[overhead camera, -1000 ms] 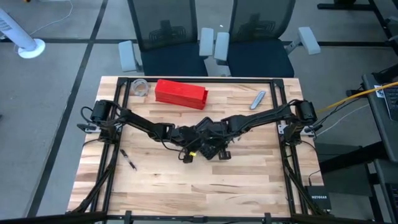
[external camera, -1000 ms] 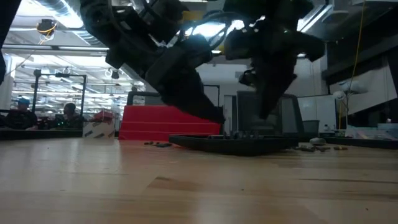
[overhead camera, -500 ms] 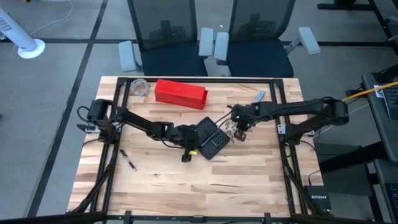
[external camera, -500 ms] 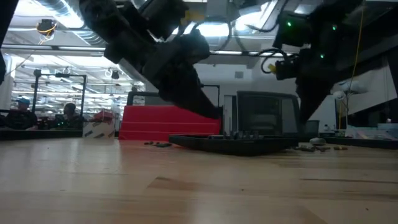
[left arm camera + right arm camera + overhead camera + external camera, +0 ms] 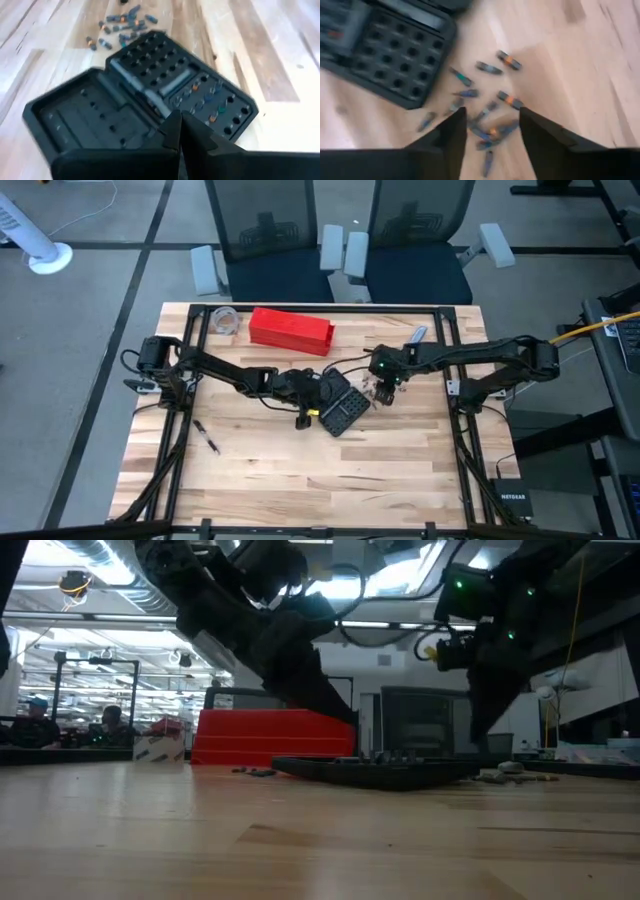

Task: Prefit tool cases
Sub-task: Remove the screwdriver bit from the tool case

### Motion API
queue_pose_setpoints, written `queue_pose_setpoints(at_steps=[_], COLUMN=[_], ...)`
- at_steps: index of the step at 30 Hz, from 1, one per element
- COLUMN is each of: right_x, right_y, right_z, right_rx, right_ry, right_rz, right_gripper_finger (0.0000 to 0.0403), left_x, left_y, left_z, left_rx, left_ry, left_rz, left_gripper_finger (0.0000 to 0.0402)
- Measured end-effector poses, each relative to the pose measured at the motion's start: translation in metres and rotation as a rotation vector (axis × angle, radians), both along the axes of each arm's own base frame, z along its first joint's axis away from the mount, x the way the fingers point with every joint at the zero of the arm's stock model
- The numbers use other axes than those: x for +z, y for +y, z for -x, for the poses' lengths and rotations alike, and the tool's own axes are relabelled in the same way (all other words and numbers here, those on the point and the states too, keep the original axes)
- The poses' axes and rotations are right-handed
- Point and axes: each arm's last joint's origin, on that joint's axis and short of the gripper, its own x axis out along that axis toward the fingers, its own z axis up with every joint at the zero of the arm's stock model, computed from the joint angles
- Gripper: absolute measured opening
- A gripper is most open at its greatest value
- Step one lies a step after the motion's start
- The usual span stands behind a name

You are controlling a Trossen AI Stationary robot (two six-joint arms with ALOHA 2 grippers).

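Hovering right gripper (image 5: 490,132), jaws apart, above loose bits (image 5: 487,107), beside tool case (image 5: 338,405)

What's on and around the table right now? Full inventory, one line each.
tool case: one, black, lying open at table centre, a few bits seated in its sockets.
loose bits: a scatter, dark with orange or teal bands, on the wood beside the case.
red box: one, red, far side of the table.
clear container: one, transparent, left of the red box.
grey tool: one, grey, far right of the table.
office chairs: two, dark, behind the table.
left gripper: shut, at the open case.
right gripper: open, above the loose bits.
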Motion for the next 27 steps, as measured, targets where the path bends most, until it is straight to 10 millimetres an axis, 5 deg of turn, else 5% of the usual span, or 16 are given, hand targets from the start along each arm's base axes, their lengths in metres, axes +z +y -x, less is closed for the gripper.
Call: queue_pose_setpoints(at_steps=[7,15,22,27], right_x=[0.022,0.003,-0.011,-0.010], right_y=[0.035,0.085,0.092,0.091], right_z=[-0.028,-0.064,-0.098,-0.104], right_rx=[0.323,0.504,0.509,0.511], right_ry=[-0.221,-0.218,-0.119,-0.044], right_rz=[-0.019,0.069,0.087,0.149], right_gripper_finger=[0.0198,0.0130,0.0113,0.0112], left_x=[0.022,0.006,-0.004,-0.009], left_y=[-0.019,-0.024,-0.023,-0.025], left_z=[0.015,0.022,0.019,0.016], left_rx=[0.055,0.124,0.074,0.080], left_ry=[0.028,0.080,0.093,0.082], left_rz=[-0.215,-0.152,-0.114,-0.079], left_gripper_finger=[0.0000,0.0000,0.0000,0.0000])
